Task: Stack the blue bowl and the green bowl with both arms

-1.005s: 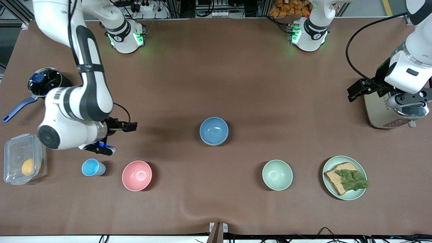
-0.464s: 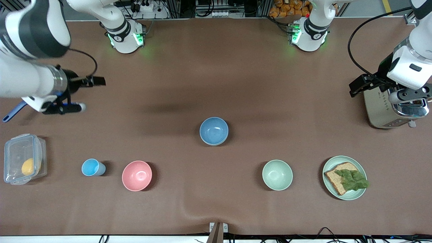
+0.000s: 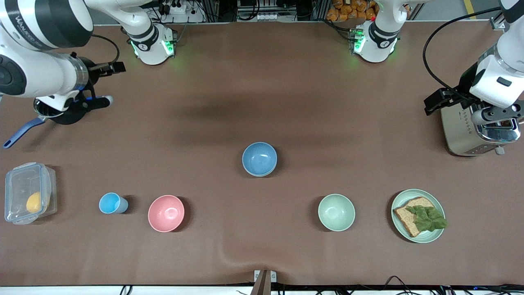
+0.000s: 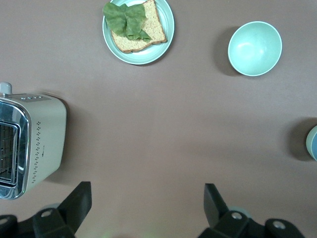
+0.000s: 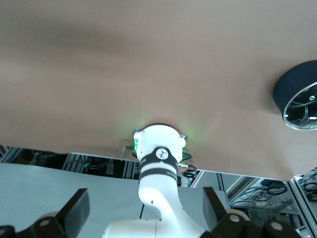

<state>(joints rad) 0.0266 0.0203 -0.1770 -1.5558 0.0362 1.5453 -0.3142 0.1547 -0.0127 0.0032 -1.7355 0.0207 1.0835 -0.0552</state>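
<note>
Front view shows a brown table (image 3: 262,82) with the blue bowl (image 3: 259,159) near its middle, a plain round matte bowl sitting upright and empty. The green bowl (image 3: 336,212) is the same size, pale sage, upright and empty, nearer the camera than the blue bowl and toward the left arm's end of the table. The two bowls are well apart. A plate (image 3: 417,216) with bread and a lettuce leaf sits beside the green bowl, closer still to the left arm's end.

The left hand (image 3: 448,102) hangs in the air at the edge of a toaster (image 3: 477,131), well apart from both bowls. Its wrist view shows its fingers (image 4: 79,203) spread wide with nothing between them, and the green bowl (image 4: 254,48) far off.

The right hand (image 3: 104,84) hangs beside a dark pot (image 3: 61,114) at the right arm's end of the table, well apart from both bowls. Its fingers (image 5: 74,210) are also spread wide and hold nothing. A pink bowl (image 3: 166,213) and a small blue cup (image 3: 111,203) stand in the row with the green bowl.
</note>
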